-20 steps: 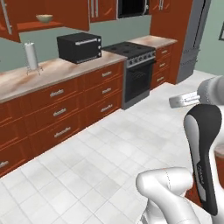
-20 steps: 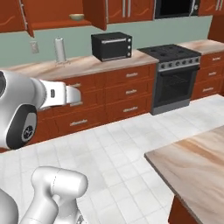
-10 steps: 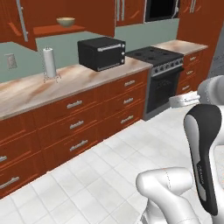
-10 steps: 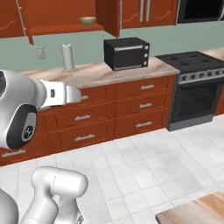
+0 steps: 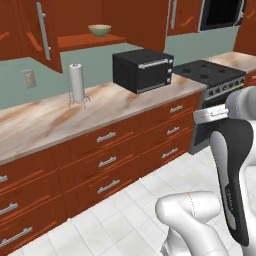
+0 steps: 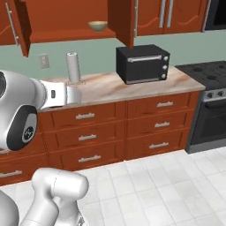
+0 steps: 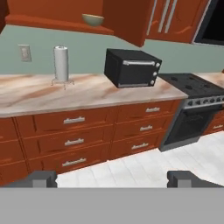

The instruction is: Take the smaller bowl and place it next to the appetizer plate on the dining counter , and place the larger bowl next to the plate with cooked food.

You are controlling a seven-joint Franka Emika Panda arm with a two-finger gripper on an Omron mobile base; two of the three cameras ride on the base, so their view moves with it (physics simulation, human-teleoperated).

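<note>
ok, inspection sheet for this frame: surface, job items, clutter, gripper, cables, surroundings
surface: marble-look counter over red-brown drawers with silver handles.
job's things: smaller bowl sits on the shelf of the open upper cabinet, untouched; no other job item seen.
clutter: paper towel roll upright on its stand; black toaster oven beside it on the counter.
grippers: gripper open, nothing held, facing the counter from across the floor.
cables: nothing seen.
surroundings: stove to the right of the counter, wall outlet, white tiled floor.
</note>
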